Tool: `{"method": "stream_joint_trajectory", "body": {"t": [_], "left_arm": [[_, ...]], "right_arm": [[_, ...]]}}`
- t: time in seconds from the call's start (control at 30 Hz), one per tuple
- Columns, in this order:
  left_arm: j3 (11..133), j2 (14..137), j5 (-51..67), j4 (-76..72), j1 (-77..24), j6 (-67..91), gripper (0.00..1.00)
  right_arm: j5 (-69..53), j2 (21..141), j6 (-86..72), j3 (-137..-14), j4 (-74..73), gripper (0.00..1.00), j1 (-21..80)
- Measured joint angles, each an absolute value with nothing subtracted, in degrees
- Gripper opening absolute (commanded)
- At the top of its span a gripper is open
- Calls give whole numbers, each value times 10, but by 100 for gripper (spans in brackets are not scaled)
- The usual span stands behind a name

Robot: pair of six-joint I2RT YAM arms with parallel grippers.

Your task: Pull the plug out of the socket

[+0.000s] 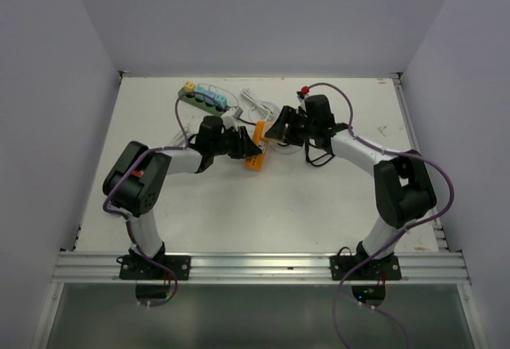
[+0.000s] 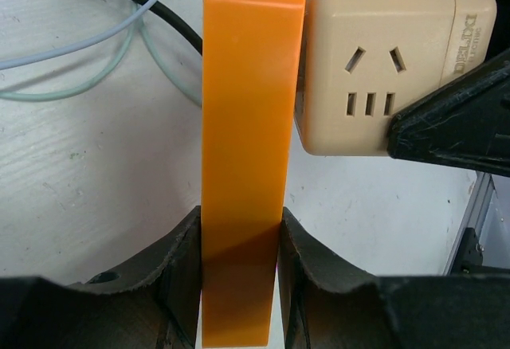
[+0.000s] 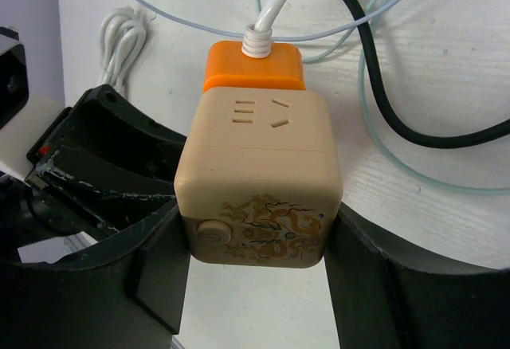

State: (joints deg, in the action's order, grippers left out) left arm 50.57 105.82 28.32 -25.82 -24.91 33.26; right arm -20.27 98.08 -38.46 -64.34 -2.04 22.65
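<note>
Two grippers meet mid-table (image 1: 319, 198) over one job. The left gripper (image 2: 239, 245) has its jaws clamped on the sides of the orange socket strip (image 2: 247, 110), and the right gripper (image 3: 255, 261) has its jaws closed on the beige cube plug (image 3: 255, 174), which sits tight against the strip's face near its white cord (image 3: 271, 6). A green power strip (image 1: 201, 98) lies apart at the far left, untouched.

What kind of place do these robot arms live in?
Probably a robot lab test booth: left arm and right arm bolted to a metal rail, a white table boxed in by plain walls, an orange power strip.
</note>
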Motion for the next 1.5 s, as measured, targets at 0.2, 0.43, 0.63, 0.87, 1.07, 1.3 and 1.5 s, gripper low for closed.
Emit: {"method": "stream_joint_trajectory", "body": {"t": [0.2,0.43,0.63,0.87,1.07,1.3,1.5], "left_arm": [[501,1058,288,-256,-254,334,0],[487,1073,347,-285,-241,338,0],[473,1094,408,-341,-220,366,0],[464,1119,449,-403,-208,407,0],[465,1115,438,-397,-210,407,0],[487,1071,337,-294,-230,371,0],[507,1065,288,-240,-247,358,0]], "right_arm": [[-196,981,-381,-644,-32,19,230],[-245,973,-385,-587,48,19,219],[-277,973,-402,-552,110,19,210],[-280,970,-403,-541,125,18,207],[-220,949,-378,-569,44,17,230],[-135,949,-368,-612,-9,17,261],[-98,949,-362,-619,-26,18,272]]}}
